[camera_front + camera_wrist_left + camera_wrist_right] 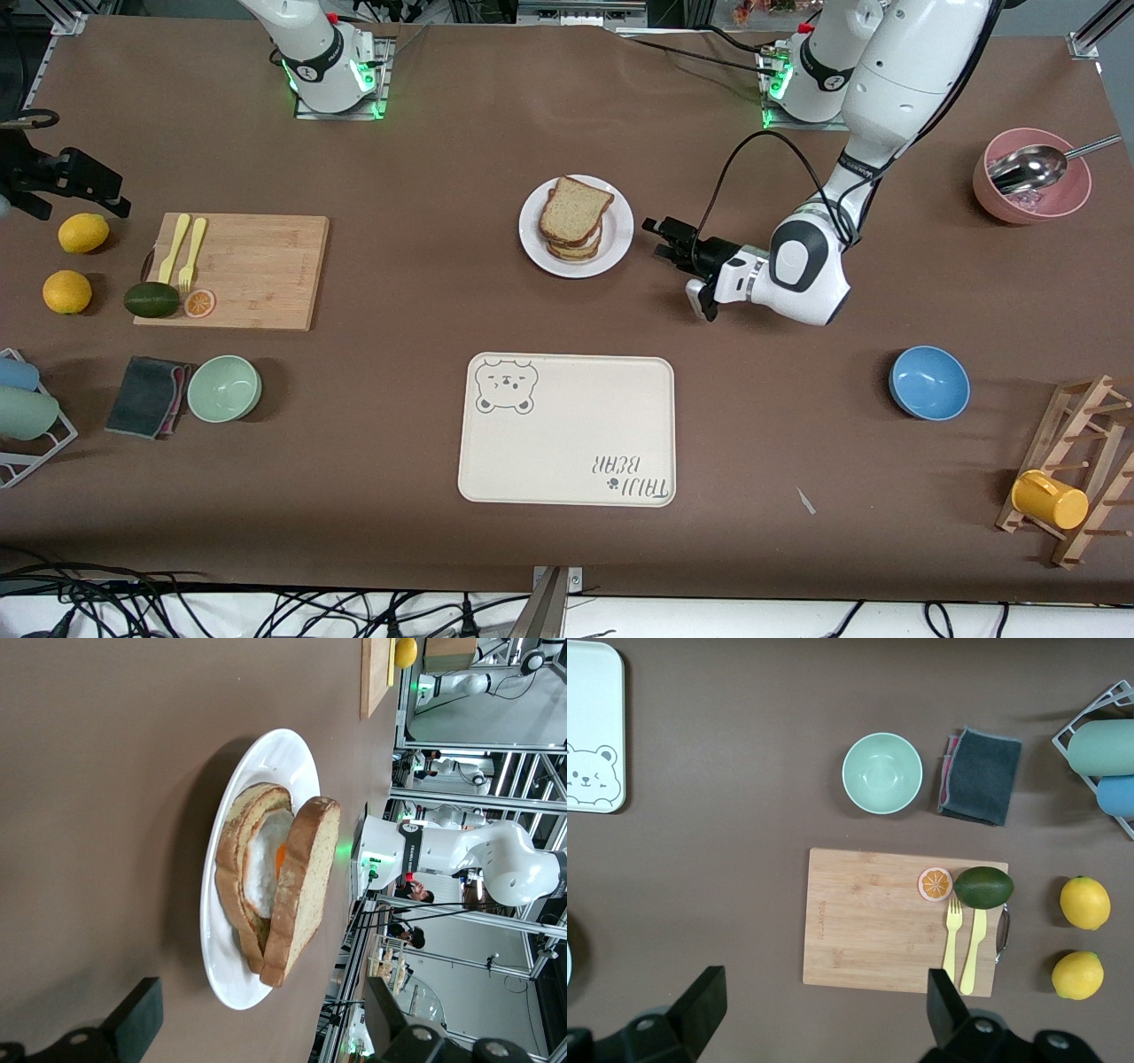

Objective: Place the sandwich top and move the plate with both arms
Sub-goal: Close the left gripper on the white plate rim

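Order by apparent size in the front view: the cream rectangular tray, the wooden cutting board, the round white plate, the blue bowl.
1. cream rectangular tray
2. wooden cutting board
3. round white plate
4. blue bowl

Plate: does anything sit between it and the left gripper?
Nothing visible does. The left gripper is open, low beside the plate toward the left arm's end, with only bare table between them. The top slice already lies on the sandwich.

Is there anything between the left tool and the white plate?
No. In the front view only bare table separates the open left tool from the plate.
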Robot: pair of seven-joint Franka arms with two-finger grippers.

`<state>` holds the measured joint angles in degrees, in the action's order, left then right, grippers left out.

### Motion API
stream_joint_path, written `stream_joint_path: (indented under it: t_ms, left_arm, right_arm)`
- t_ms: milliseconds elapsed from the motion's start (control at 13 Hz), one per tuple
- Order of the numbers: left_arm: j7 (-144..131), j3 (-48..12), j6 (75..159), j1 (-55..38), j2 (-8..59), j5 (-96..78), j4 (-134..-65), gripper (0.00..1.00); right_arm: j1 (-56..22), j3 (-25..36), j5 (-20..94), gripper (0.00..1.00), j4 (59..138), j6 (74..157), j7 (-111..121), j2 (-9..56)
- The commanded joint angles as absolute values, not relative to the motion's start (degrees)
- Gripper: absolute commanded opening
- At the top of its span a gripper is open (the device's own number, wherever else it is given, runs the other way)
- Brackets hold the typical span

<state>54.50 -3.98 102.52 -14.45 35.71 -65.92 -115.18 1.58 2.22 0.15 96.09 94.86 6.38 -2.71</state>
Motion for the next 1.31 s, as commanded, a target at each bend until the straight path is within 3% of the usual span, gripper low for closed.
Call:
stream_joint_path:
  t_ms: [0, 538, 692, 1231]
  left_arm:
    - [52.0, -3.6, 105.4, -17.7, 38.8, -69.2, -111.3, 1.00]
    - [51.9, -3.6, 104.7, -17.8, 40.5, -68.4, -109.6, 0.96]
    - [51.9, -3.6, 104.8, -17.8, 40.6, -68.5, -109.5, 0.69]
    - [52.3, -3.5, 106.3, -19.5, 41.3, -68.4, -109.5, 0.68]
  right_arm:
    - [1.8, 1.8, 1.0, 1.00, 96.7, 95.2, 5.9, -3.5]
    - [1.9, 1.9, 1.1, 1.00, 96.7, 95.0, 5.9, -3.5]
    - [1.9, 1.8, 1.0, 1.00, 96.7, 95.2, 5.9, -3.5]
    - [1.9, 1.8, 1.1, 1.00, 96.7, 95.2, 5.9, -3.4]
